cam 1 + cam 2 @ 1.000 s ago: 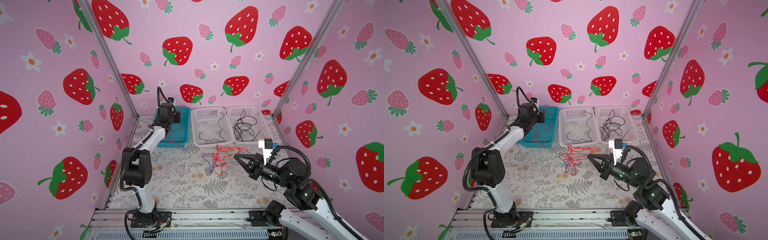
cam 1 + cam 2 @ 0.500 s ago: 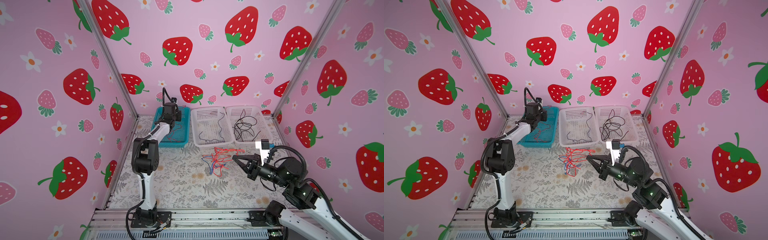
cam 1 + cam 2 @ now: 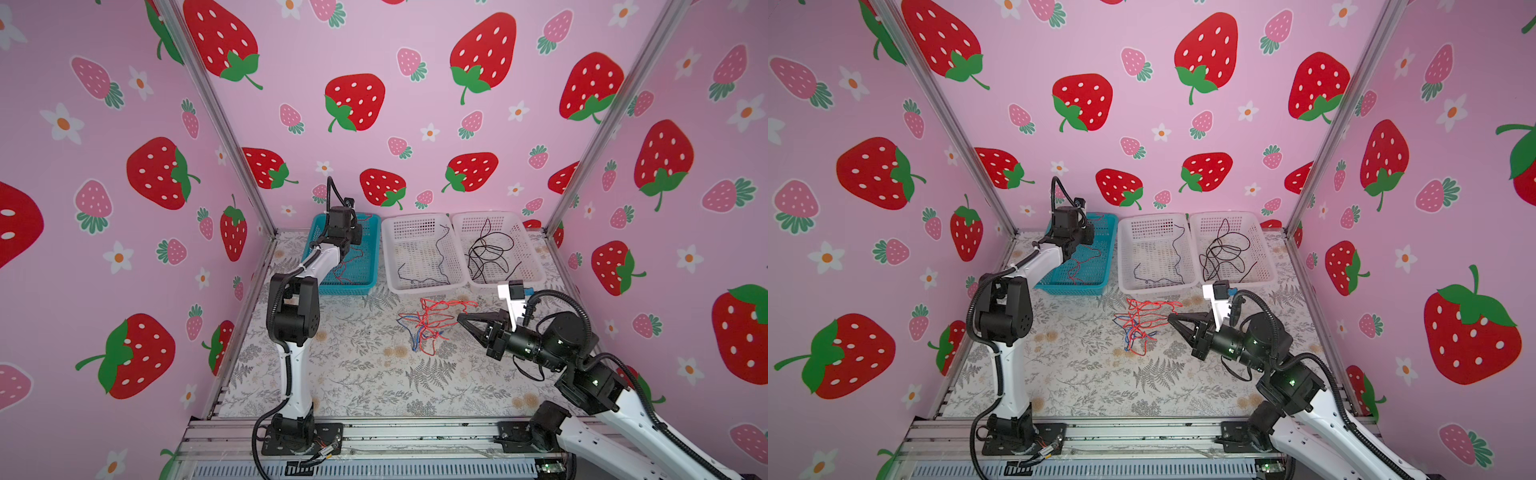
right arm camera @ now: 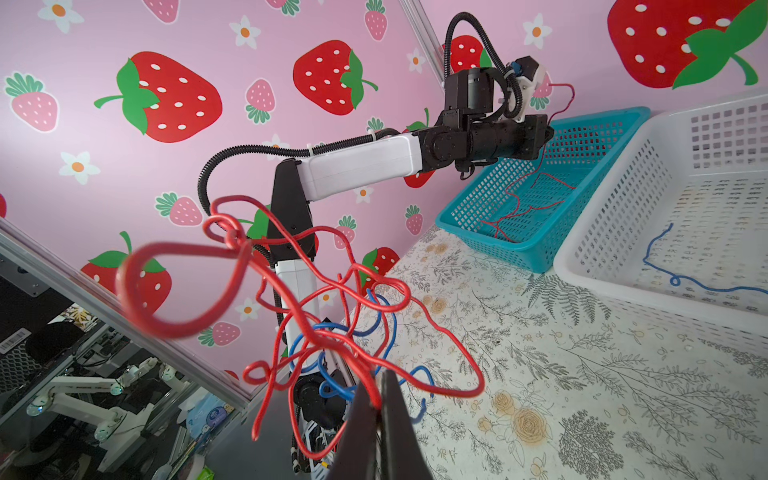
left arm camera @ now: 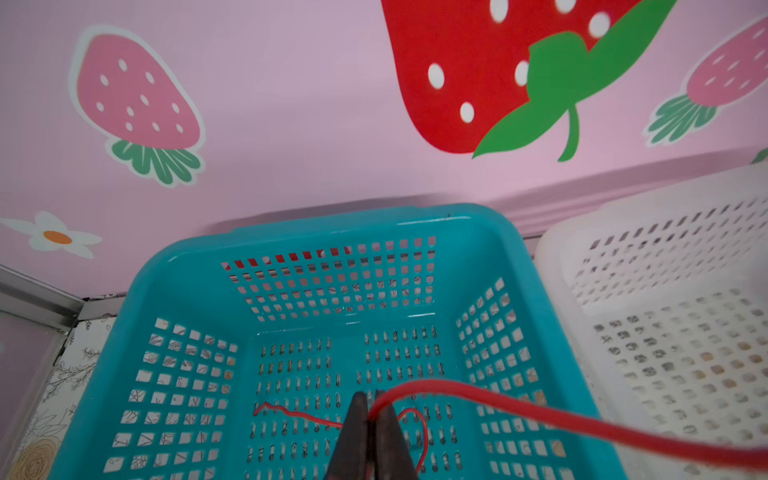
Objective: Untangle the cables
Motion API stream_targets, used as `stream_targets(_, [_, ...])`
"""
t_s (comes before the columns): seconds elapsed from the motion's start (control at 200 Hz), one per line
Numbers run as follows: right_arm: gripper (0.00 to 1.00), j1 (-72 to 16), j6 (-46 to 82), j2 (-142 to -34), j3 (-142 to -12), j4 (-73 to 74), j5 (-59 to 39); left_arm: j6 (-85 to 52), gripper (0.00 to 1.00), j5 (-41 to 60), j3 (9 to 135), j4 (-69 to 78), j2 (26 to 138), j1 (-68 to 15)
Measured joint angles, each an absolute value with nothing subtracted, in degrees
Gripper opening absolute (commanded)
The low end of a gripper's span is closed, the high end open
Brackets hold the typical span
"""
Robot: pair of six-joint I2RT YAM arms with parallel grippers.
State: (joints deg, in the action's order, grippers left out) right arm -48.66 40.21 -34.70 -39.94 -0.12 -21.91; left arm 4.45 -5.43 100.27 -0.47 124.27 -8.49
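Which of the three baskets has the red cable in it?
The teal basket, leftmost in both top views, holds the red cable; the middle white basket holds a blue cable, the right white basket a black cable.

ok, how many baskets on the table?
3, in a row at the back: teal basket at left, white basket in the middle, second white basket at right. None looks hidden.

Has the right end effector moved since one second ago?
Yes, slightly: in a top view the right end effector drifted left and down, carrying the cables.
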Motion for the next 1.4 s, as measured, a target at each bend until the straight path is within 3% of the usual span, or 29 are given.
stream_targets(0.14, [0.00,-48.66,40.23,-34.46,-39.94,-0.19,-21.93,4.93,0.31,-5.63,99.79,-1.34,124.25,-8.19])
stream_targets(0.305, [0.00,-48.64,40.25,-33.04,-39.94,-0.73,-21.82,5.04,0.60,-6.96,99.07,-1.61,122.67,-7.79])
stream_targets(0.42, [0.00,-48.66,40.34,-32.58,-39.99,-1.17,-21.37,4.16,0.69,-7.49,96.09,-1.76,118.04,-7.31])
stream_targets(0.71, [0.00,-48.66,41.36,-34.68,-40.12,-1.72,-19.49,-4.21,0.70,-6.33,82.98,-1.32,98.96,-6.74])
stream_targets(0.975, [0.00,-48.64,42.48,-35.62,-40.12,-1.83,-17.91,-22.39,0.71,8.36,64.64,-0.71,76.07,-8.14])
stream_targets(1.211, [0.00,-48.66,42.76,-35.51,-38.11,-1.54,-17.52,-34.68,0.73,18.46,43.42,2.42,52.95,-19.11])
stream_targets(1.396, [0.00,-48.66,42.74,-36.58,-36.36,-1.39,-17.41,-39.94,0.74,20.03,37.95,6.85,43.64,-31.83])
